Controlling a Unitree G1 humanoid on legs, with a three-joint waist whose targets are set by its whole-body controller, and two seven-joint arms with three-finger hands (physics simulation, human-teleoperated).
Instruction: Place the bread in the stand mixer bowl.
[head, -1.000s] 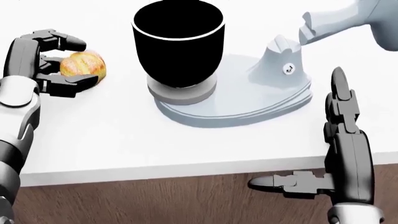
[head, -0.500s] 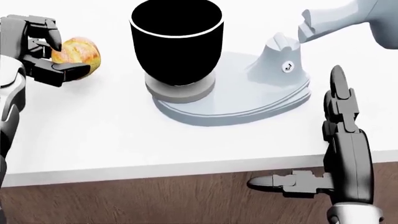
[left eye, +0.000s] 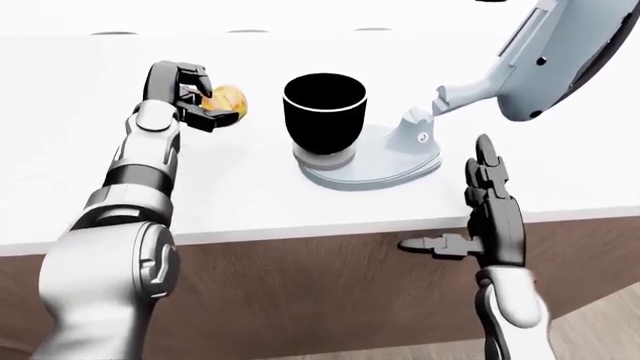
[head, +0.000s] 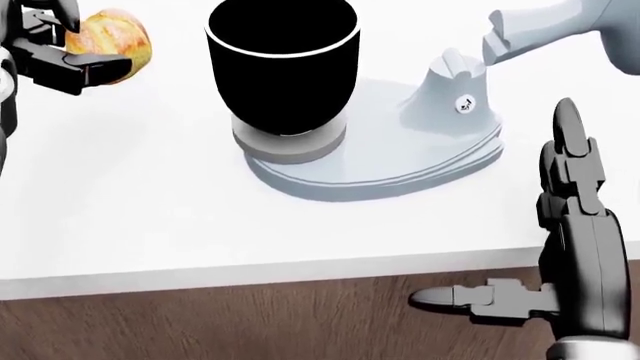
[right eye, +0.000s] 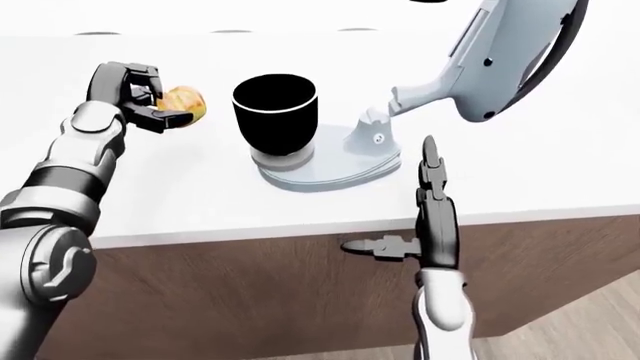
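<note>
My left hand (left eye: 190, 97) has lifted the bread (left eye: 226, 100) off the white bench (left eye: 250, 195), fingers pinching it, left of the black bowl (left eye: 324, 112). My right hand (left eye: 490, 214) hangs spread.

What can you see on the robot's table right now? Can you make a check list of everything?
Surface: white counter over a brown wood panel.
Job's things: bread held off the counter, left of the black mixer bowl; bowl sits upright on the grey stand mixer, whose head is tilted up.
Clutter: nothing seen.
Grippers: left hand closed round the bread; right hand open, holding nothing, at the counter edge.
Cables: nothing seen.
Surroundings: wood floor at lower right.
</note>
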